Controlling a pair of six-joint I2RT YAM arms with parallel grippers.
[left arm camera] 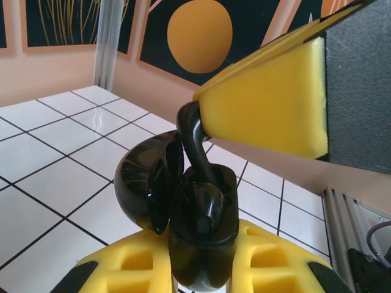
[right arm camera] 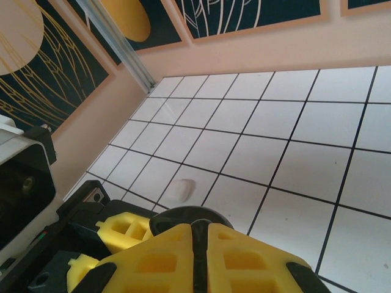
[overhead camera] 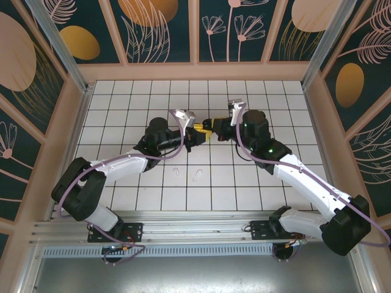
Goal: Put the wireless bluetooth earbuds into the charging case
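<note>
1. Insertion in hand: left jaws clamp open black charging case (left arm camera: 204, 238), lower centre of left wrist view.
2. Right jaws pinch black earbud (left arm camera: 197, 146), stem reaching into case.
3. Next probably needs a straight push down, then release.

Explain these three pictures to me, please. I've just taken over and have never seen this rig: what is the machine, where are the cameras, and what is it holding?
These are two robot arms bolted at the near edge of a white tiled table. The wide picture looks down from above and behind them. The other two pictures come from a camera on each wrist. The arms meet mid-table. The left tool, which has yellow foam pads, is shut on an open black charging case with its lid swung aside. The right tool is shut on a black earbud, whose lower end is at the case's opening. Two small white earbuds lie on the tiles nearer the arm bases.
</note>
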